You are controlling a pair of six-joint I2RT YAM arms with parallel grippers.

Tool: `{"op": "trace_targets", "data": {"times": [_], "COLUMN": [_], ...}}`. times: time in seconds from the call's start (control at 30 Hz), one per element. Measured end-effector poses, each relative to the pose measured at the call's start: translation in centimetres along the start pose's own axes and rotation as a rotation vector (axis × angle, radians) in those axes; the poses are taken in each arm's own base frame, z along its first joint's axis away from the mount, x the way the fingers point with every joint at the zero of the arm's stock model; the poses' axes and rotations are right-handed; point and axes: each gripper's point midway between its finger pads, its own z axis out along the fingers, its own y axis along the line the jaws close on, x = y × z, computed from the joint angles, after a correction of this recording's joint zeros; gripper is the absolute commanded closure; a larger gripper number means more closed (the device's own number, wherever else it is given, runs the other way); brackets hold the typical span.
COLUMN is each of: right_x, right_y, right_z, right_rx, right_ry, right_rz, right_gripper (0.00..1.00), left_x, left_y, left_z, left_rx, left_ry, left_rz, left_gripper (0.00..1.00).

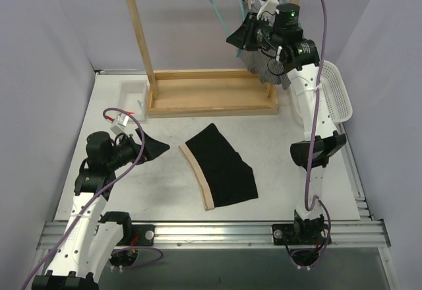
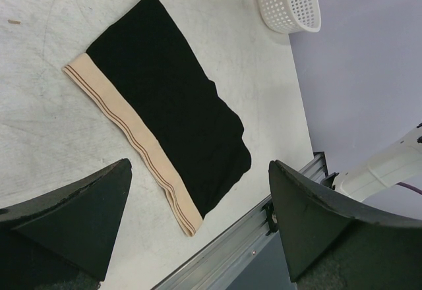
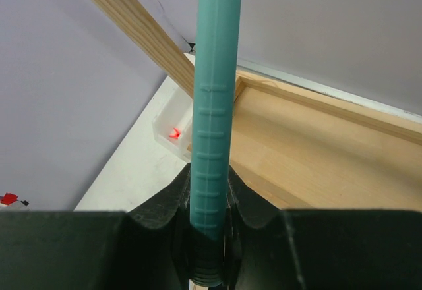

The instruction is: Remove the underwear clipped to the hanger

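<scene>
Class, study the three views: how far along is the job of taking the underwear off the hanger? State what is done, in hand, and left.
Done: the black pair lies flat on the table, off the teal hanger. In hand: the right gripper is shut on that hanger, the grey striped pair hanging beneath it. Left: freeing that grey pair; the left gripper is open and empty.

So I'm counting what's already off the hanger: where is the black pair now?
In the top view the black pair lies flat on the table, on the near side of the wooden rack, just right of the open left pincer.
</scene>
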Motion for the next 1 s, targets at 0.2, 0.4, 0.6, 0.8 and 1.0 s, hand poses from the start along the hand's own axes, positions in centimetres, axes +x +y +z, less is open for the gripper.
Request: {"op": "trace_targets", "data": {"times": [0.2,0.4,0.6,0.8,1.0], "right_x": [1.3,1.8,2.6,6.6,12.4], "right_y": [-1.7,-2.4,-2.6,-2.0,2.5], "right_z": [0.9,1.1,1.1,-0.6,-6.2], "right_rx": [-0.046,-0.058,-0.053,0.035,0.146], "right_ry": [0.048,0.066,0.083,0.157,0.203], "right_rz": [0.061,0.083,0.084,0.032,-0.096], "right_gripper": [1.0,0.97,0.29,0.04,0.01], "left_x": [-0.1,-0.4,-0.4,-0.4,-0.6], "left_y": [-0.1,-0.3,-0.5,-0.8,-1.2], "left_z": [0.0,0.0,-0.1,-0.4,-0.6], "left_rx": [0.0,0.004,0.009,0.013,0.02], "left_ry": [0.0,-0.004,-0.009,-0.009,-0.014], "left_rz": [-0.002,0.001,0.004,0.006,0.011], "left_gripper": [0.06,0.06,0.06,0.06,0.06]}}
